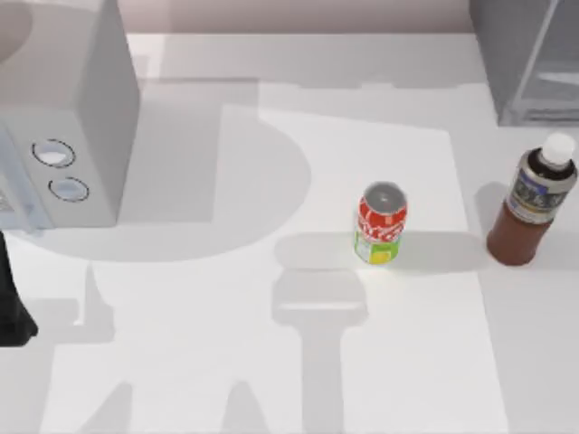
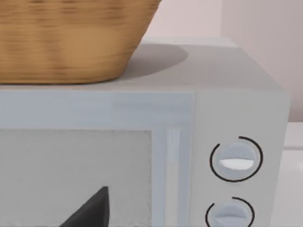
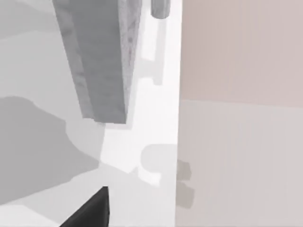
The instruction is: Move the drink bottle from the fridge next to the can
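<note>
The drink bottle (image 1: 534, 202) stands upright on the white worktop (image 1: 271, 362), out of the fridge (image 1: 529, 54), which sits at the top view's far right corner with its pale framed door facing the bottle. The can (image 1: 381, 222) stands upright to the left of the bottle, near it but apart, with a strip of bare worktop between them. At the left side sits the white box with two round dials (image 1: 63, 117); the left wrist view looks straight at its front, with a woven basket (image 2: 71, 38) resting on top. A dark part of the left arm (image 1: 11, 303) shows at the left edge. Whether either arm's fingers are wide or narrow cannot be told
</note>
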Robot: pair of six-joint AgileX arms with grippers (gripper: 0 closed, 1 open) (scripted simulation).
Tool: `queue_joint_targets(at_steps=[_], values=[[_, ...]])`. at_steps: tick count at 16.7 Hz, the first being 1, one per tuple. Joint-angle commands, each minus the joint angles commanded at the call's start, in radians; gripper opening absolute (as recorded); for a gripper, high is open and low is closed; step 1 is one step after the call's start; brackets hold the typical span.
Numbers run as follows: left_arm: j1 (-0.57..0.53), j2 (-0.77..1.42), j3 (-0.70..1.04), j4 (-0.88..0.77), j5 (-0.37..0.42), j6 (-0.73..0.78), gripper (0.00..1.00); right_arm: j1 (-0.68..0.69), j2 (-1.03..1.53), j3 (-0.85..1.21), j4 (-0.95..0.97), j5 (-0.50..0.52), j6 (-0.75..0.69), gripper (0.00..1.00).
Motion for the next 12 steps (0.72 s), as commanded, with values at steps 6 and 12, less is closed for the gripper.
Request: queue_joint_targets(at_steps=[6, 12], values=[[0.000, 0.000, 0.000, 0.000, 0.000, 0.000, 1.00, 0.320, 0.022, 0.030, 0.430, 0.020, 0.442, 1.00], [0.000, 0.000, 0.000, 0.000, 0.000, 0.000, 1.00, 0.626, 0.021, 0.002, 0.888, 0.114, 0.985, 1.00]])
